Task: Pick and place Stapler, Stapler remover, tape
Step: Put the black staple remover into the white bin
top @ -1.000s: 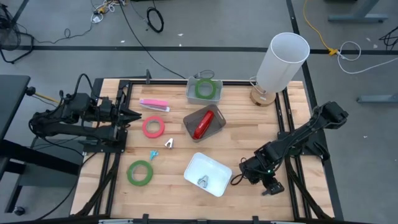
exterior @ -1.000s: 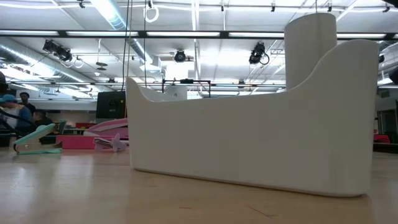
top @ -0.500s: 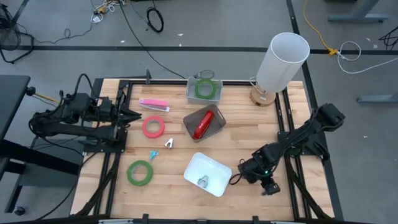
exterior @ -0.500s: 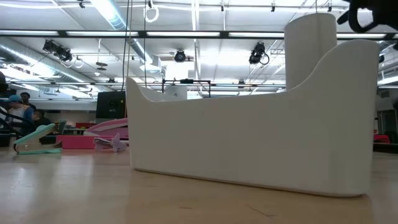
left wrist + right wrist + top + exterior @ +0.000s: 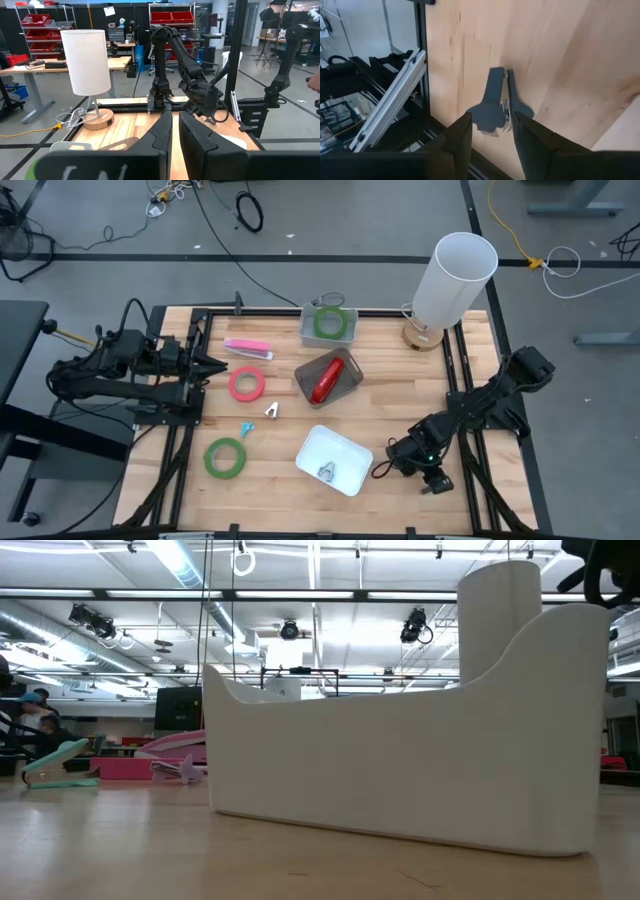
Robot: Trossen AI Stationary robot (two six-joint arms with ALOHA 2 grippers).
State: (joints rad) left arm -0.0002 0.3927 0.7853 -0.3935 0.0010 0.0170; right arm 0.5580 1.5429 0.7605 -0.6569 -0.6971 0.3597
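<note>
Right gripper: the right gripper (image 5: 384, 468) hangs low near the desk's front-right corner, just beside the white rectangular plastic tray (image 5: 345, 446). Its fingers are part-way open above a dark grey two-winged staple remover (image 5: 495, 100) on the table, not yet held.
Why there: it is coming down to the remover to pick it up.
Left gripper: the left gripper (image 5: 214, 365) waits at the desk's left edge with its fingers pressed together, holding nothing.
Tape: one green ring-shaped tape roll (image 5: 327, 323) sits in the clear tray (image 5: 306, 333) at the desk's far edge, apparently already sorted. A red-pink ring-shaped tape roll (image 5: 246, 384) lies loose left of centre. A second green ring-shaped tape roll (image 5: 226, 457) lies near the front-left corner.
Stapler: the red stapler (image 5: 325, 381) rests in the grey tray (image 5: 350, 385) at the desk's centre, and a pink stapler (image 5: 247, 348) lies loose.
Right wrist view only: it shows the remover lying on the table beyond the fingertips, which the high view hides.
High view only: it shows a silvery remover (image 5: 327, 471) already inside the white tray.
Low view: the white tray's wall fills it and hides most of the gripper.
</note>
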